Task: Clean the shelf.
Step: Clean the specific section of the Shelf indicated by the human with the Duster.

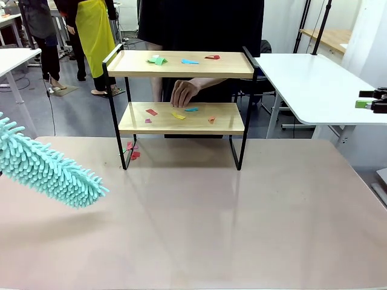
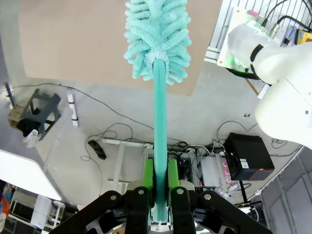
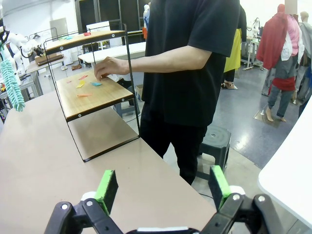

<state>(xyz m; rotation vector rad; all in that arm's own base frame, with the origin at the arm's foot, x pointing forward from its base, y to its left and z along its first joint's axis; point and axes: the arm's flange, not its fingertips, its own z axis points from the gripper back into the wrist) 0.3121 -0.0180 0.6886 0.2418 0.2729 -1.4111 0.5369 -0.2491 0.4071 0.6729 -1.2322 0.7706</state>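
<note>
Pads (image 2: pixel 147 176) of the left pincer (image 2: pixel 160 166) are pressed together on the flat teal handle of a duster (image 2: pixel 157 34). The handle runs straight up between them to its fluffy head. In the front view the head sits at the left edge, tilted down toward the middle. It is raised above the bench (image 1: pixel 242 229) and casts a soft shadow on it, well apart from the shelf (image 1: pixel 181 72).

The right pincer (image 3: pixel 163 184) stands spread wide with nothing between its green pads. It is off to the bench's right side, and its camera looks along the bench toward the shelf.

The shelf stands upright on the far middle of the bench, its black frame carrying two wooden boards. Small coloured scraps (image 1: pixel 158 60) lie on the top board: green, blue and red. More lie on the lower board in red, yellow, blue and orange. A few red ones lie on the bench just beside the shelf's front leg on the robot's left.

A person in a black top stands at the far side, behind the shelf. One hand (image 1: pixel 183 93) reaches in between the two boards. Its fingertips point down near the yellow scrap and seem to touch the lower board, though the angle leaves that unsure. A white table (image 1: pixel 314 84) stands farther off on the right.
</note>
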